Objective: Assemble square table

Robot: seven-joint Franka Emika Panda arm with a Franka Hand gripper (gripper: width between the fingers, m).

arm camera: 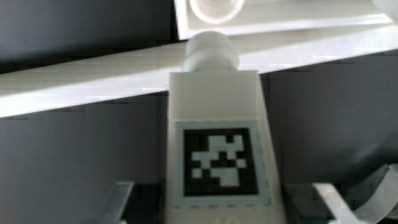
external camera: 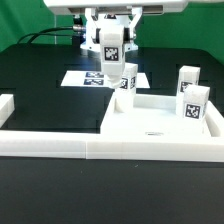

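- The robot's two-finger gripper (external camera: 122, 62) hangs over the near left corner of the white plastic square slab (external camera: 150, 120), which lies flat on the black table (external camera: 40, 80) against the long low white border wall (external camera: 100, 148).
- Its fingers are clenched on a white tagged leg block (external camera: 128, 82) — the block hangs roughly upright directly beneath the gripper, its lower end in the air above the slab.
- In the wrist view the same leg block (arm camera: 221, 120) fills the centre, black-and-white tag facing the camera, with the grey fingertips (arm camera: 103, 205) flanking its near end on both sides.
- That block's rounded far tip sits over a white edge of the slab (arm camera: 107, 85), not touching it.
- A round hole shows in the slab just beyond the tip.
- Two more white tagged leg blocks (external camera: 189, 95) stand upright at the slab's corner on the exterior view's right — well apart from the gripper.
- The flat white marker board (external camera: 85, 77) lies on the table behind the slab, near the gripper.
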